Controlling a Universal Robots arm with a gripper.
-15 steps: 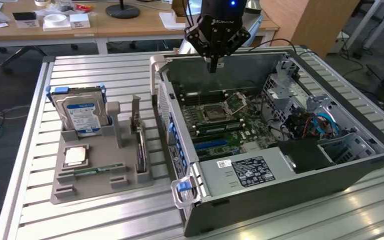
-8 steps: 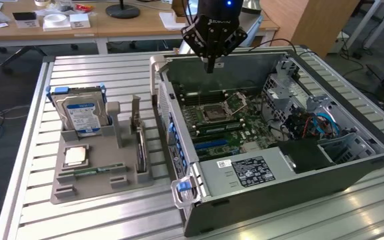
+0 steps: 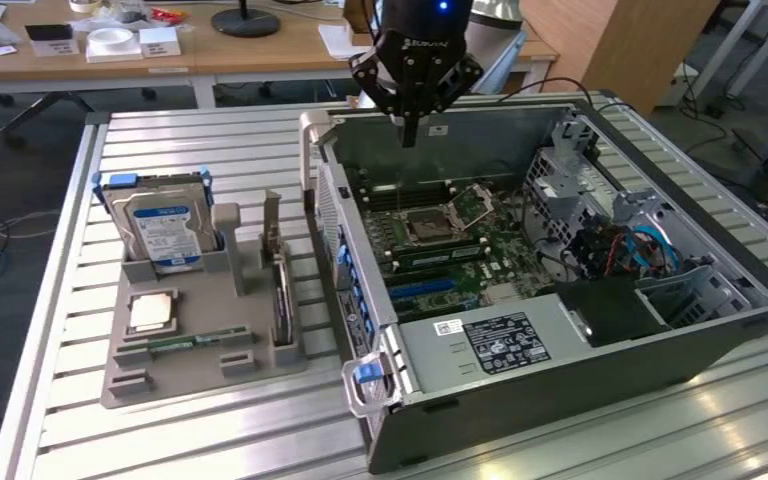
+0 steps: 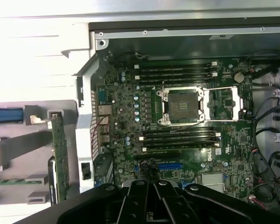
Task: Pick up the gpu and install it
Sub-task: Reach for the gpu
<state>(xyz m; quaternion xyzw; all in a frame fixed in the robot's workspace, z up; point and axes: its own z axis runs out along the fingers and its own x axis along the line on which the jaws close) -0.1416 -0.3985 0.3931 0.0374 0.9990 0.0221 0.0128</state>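
Exterior view: the black gripper [image 3: 411, 135] hangs with its jaws pressed together and nothing between them, the fingertips pointing down over the far edge of the open computer case [image 3: 704, 345], above the bare motherboard [image 3: 458, 255]. Below it on the board lie the open processor socket [image 3: 472, 209] and the memory slots beside it. Towards the near end of the case sits the power supply [image 3: 498, 345] with its white-printed label. On the exterior view's left, just beside the case on the slatted metal table [image 3: 184, 150], stands a grey parts holder [image 3: 184, 375]. The gpu [image 3: 281, 300] stands on edge in the holder's slot nearest the case, untouched and well apart from the gripper. Also in the holder are an upright hard drive [image 3: 160, 235] with a blue-and-white label, a processor [image 3: 153, 312] lying flat and a slim green memory stick [image 3: 177, 343]. In the wrist view the closed gripper [image 4: 150, 191] looks straight down on the motherboard [image 4: 126, 121] and the socket [image 4: 182, 106], while the gpu [image 4: 59, 154] shows as a narrow green strip in the grey holder [image 4: 18, 144], outside the case wall.
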